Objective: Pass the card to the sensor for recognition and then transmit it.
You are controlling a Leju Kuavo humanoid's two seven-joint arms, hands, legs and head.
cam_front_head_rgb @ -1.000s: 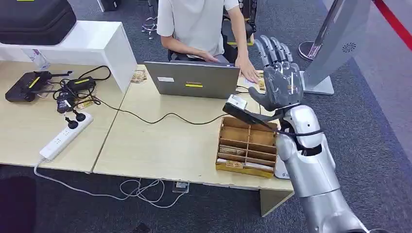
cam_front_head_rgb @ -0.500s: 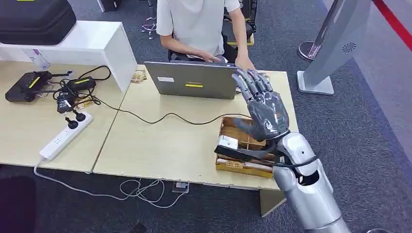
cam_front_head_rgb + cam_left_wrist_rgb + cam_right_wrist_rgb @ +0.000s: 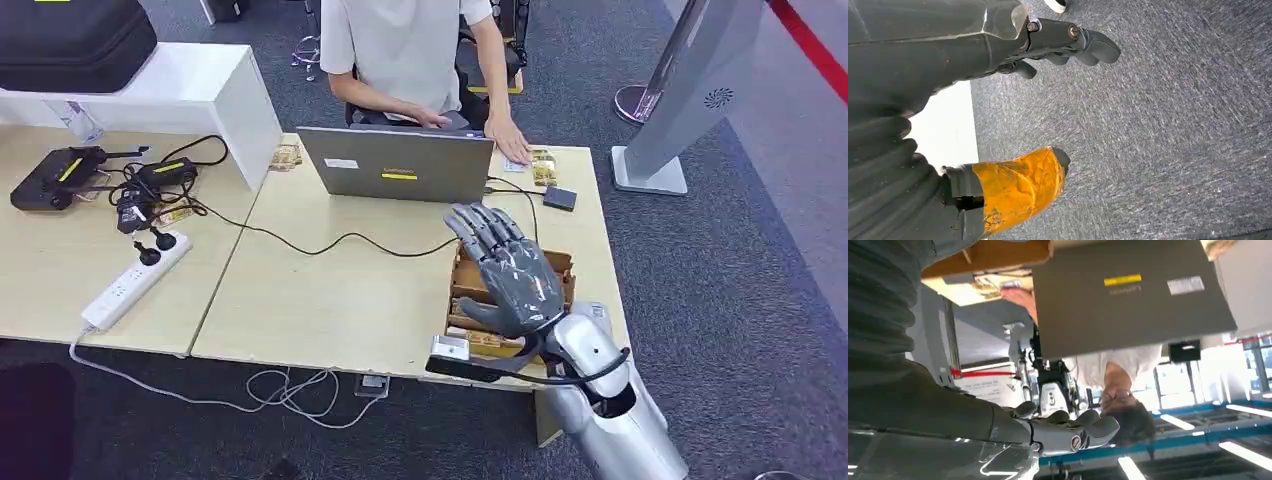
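At the table's near edge: right hand [image 3: 510, 275], fingers spread flat, nothing held, over wooden card box [image 3: 465, 290] with cards [image 3: 477, 312] in its slots. Beyond: grey laptop [image 3: 397, 165], small black sensor [image 3: 559, 197], person's hand [image 3: 512, 150]. Left hand [image 3: 1058, 45]: fingers extended, above carpet.

The sensor [image 3: 559, 197] is a small, dark, flat square. It lies on the far right part of the table [image 3: 330, 300], just past the laptop's [image 3: 397, 165] corner. The cards [image 3: 464, 323] are thin and light with brown prints. They lie flat in the near slots of a wooden box [image 3: 461, 272], well apart from the sensor.
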